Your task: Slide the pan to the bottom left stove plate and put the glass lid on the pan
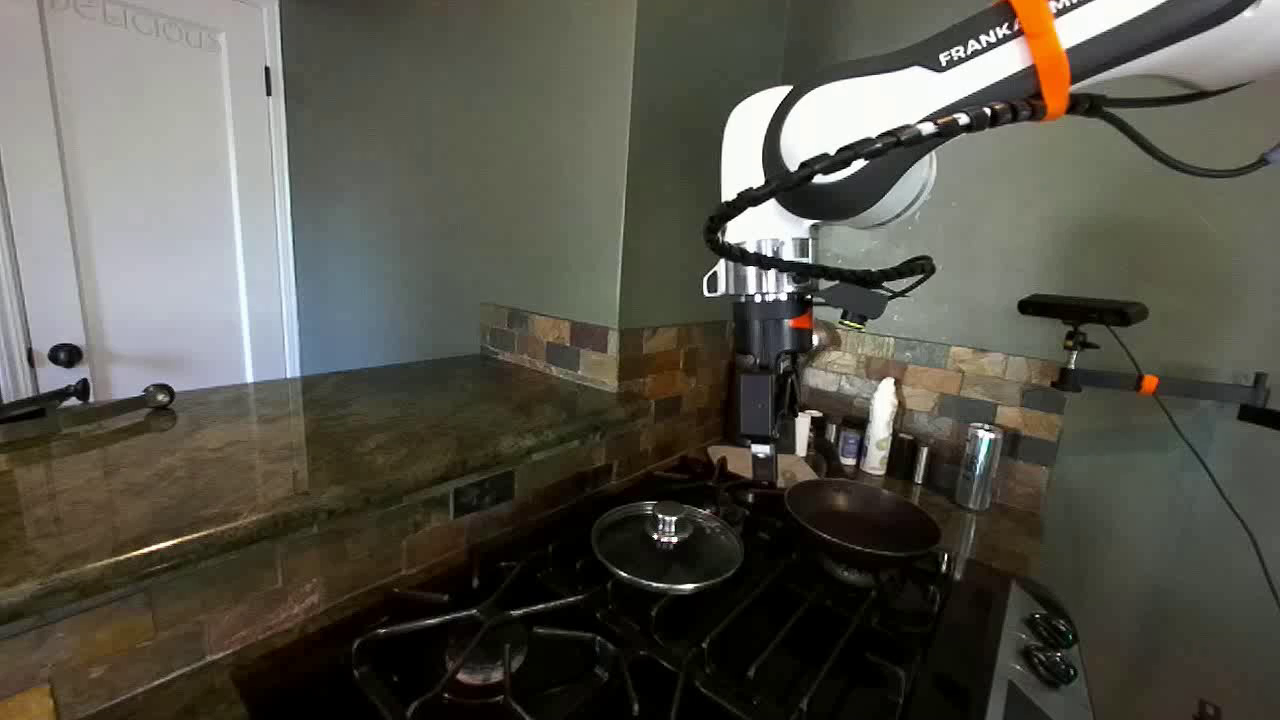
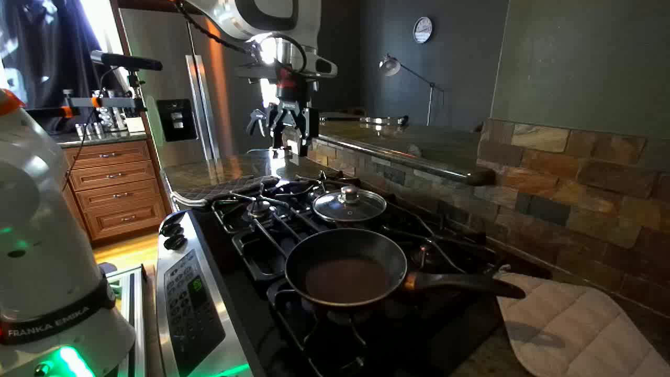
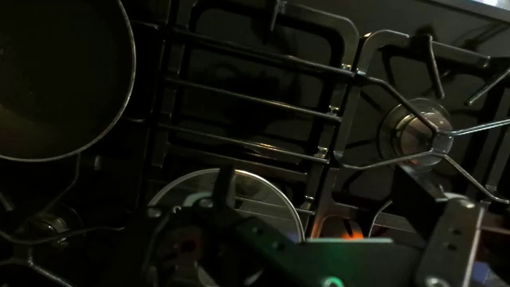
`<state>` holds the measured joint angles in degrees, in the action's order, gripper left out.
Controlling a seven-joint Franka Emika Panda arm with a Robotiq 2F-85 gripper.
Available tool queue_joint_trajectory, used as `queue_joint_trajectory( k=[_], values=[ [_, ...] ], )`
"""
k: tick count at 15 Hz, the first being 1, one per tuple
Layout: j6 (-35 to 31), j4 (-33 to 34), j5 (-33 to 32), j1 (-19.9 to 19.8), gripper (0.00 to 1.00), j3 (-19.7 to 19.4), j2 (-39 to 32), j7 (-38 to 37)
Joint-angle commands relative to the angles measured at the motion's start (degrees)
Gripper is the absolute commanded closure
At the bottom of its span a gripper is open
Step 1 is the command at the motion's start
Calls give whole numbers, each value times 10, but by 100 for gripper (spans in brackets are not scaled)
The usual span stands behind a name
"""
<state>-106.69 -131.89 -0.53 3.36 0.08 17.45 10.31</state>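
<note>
Gripper [image 3: 318, 179] released, fingers [image 3: 226, 186] spread wide, nothing held, up above the stove [image 2: 225, 268]. Bottom left burner [image 3: 414, 139] at right of wrist view, under its grate [image 3: 441, 142]. Pan [image 2: 345, 277] sits over another burner [image 1: 850, 573], handle [image 2: 466, 284] pointing toward the pale potholder [image 2: 570, 324]. Lid [image 2: 335, 208] off the pan, resting on the stove just beside it in both exterior views, knob [image 1: 668, 520] up; wrist view shows pan and lid apart.

One pan [image 2: 345, 275], one lid [image 2: 348, 209]

Clock [image 2: 423, 30] on wall [image 2: 466, 78]; lamp [image 2: 390, 65]; pale quilted pad [image 2: 570, 319]; white door [image 1: 160, 220]
</note>
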Motion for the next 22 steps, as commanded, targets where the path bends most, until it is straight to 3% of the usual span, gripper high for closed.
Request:
queue_joint_trajectory(
  k=[1, 9, 18, 22],
  values=[
    [1, 1, 0, -2, 0, 2, 0, 0],
    [-5, 1, 0, -7, 0, 0, -4, -12],
    [-119, -37, -16, -111, 0, -67, 9, -131],
    [-128, -38, -36, -164, 0, -97, 7, -187]
  ],
)
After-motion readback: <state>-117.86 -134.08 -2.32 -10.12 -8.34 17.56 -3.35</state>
